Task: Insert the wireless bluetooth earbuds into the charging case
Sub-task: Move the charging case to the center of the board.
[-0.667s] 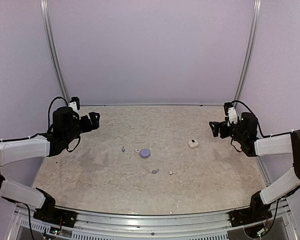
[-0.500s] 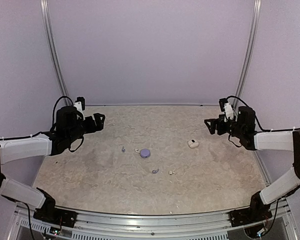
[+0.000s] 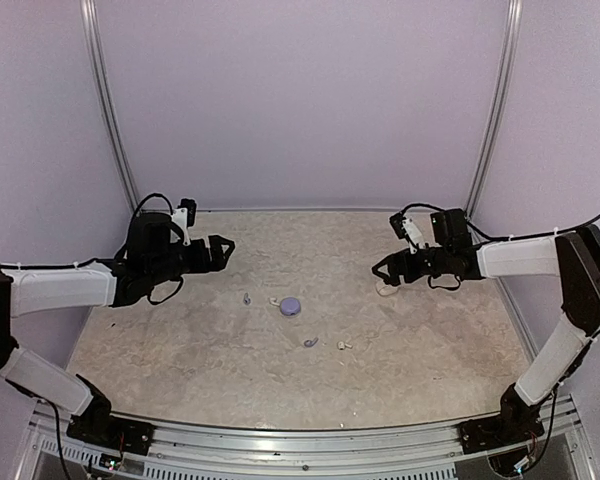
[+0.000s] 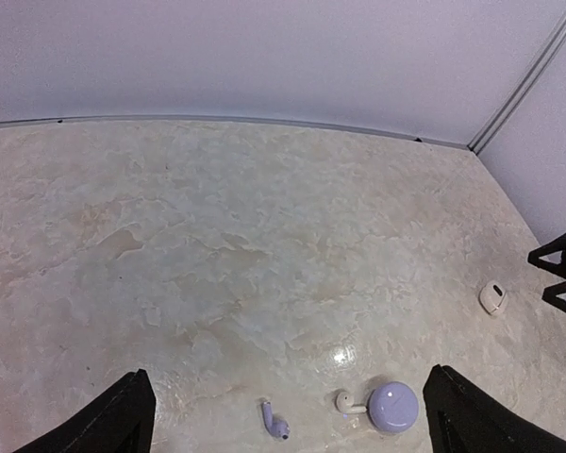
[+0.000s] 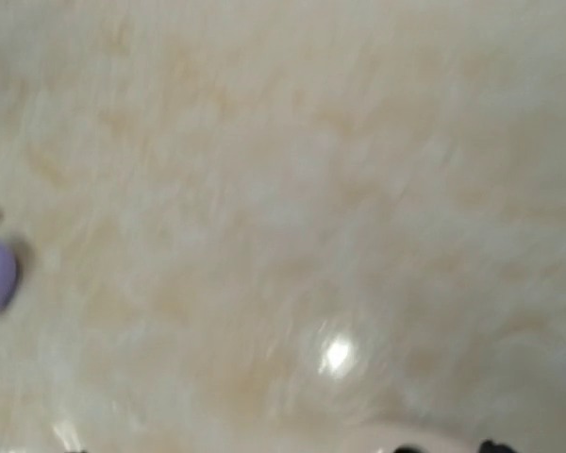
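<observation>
Nearest the arm bases, two of the wireless earbuds lie close together on the marbled table (image 3: 180,370): the near lilac earbud (image 3: 311,343) on the left and the near white earbud (image 3: 343,346) just to its right, not touching.

Further back, about mid-table, sits the round lilac charging case (image 3: 291,306). The far white earbud (image 3: 274,301) lies just beside its left side, stem pointing toward the case; I cannot tell whether the two touch. The far lilac earbud (image 3: 247,298) lies a little further left, apart from both. None of the four earbuds is in a case.

Off to the right and slightly further back is the white charging case (image 4: 493,298), well apart from the lilac group. The right gripper (image 3: 383,274) hangs right by it, its jaws apart and nothing between them; in the left wrist view its fingers stand just beside the case without closing on it. The right wrist view is blurred, showing only table, the lilac case at its left edge and a pale rim at the bottom.

On the left, the left gripper (image 3: 224,250) is held above the table with its jaws wide apart and empty, pointing toward the middle, well clear of the earbuds.

Behind everything rises the plain back wall (image 3: 300,100).
</observation>
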Robot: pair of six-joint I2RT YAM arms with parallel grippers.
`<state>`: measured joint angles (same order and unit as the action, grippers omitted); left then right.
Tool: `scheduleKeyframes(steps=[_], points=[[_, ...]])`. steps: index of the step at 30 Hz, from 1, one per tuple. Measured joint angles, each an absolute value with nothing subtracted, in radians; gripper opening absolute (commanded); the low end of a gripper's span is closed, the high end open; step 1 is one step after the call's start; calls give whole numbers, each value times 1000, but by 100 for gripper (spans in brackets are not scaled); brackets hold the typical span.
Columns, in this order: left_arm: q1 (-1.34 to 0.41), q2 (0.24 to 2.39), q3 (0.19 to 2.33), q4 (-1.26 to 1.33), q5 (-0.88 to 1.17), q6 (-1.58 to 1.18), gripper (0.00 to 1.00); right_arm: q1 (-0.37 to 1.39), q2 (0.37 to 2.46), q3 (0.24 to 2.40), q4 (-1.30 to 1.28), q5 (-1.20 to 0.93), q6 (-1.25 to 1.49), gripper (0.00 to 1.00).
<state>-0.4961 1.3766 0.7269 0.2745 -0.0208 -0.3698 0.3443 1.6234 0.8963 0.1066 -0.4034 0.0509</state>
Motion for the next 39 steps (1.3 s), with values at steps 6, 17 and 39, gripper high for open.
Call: scheduleKeyframes(steps=[6,17,39], points=[[-508,1394,741,265,12,-368,99,373,1720,931,3,-400,51,85],[-520,1408,751,252,20,-358,99,397,1782,966,-40,-318,50,84],[-527,1413,775,251,14,-338,99,400,1833,977,-72,-102,62,91]])
